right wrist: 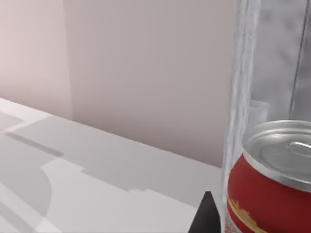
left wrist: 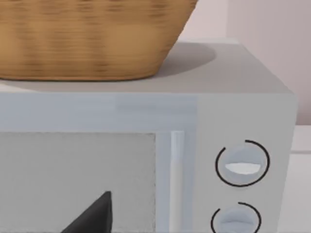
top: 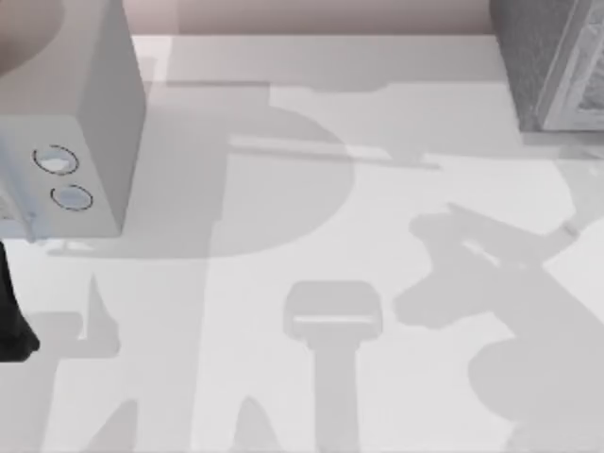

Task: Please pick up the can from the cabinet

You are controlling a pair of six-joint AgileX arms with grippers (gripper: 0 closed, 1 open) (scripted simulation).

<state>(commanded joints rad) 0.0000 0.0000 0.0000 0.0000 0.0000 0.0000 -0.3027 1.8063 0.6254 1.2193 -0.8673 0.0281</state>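
The can (right wrist: 269,194) is red with a silver lid and sits very close in the right wrist view, partly cut off by the picture's edge. It stands against the cabinet (right wrist: 240,97), whose speckled grey edge rises right behind it. A dark part of my right gripper (right wrist: 206,218) shows just beside the can; I cannot tell whether it touches it. In the top view the cabinet (top: 547,57) fills the back right corner of the table. My left arm (top: 11,311) is at the table's left edge, and my left gripper (left wrist: 92,218) faces the pale grey box.
A smooth pale grey box with two round rings (top: 80,123) stands at the back left, with a woven basket (left wrist: 87,39) on top of it. A pink wall (right wrist: 146,73) closes the back. The white table (top: 311,236) carries only arm shadows.
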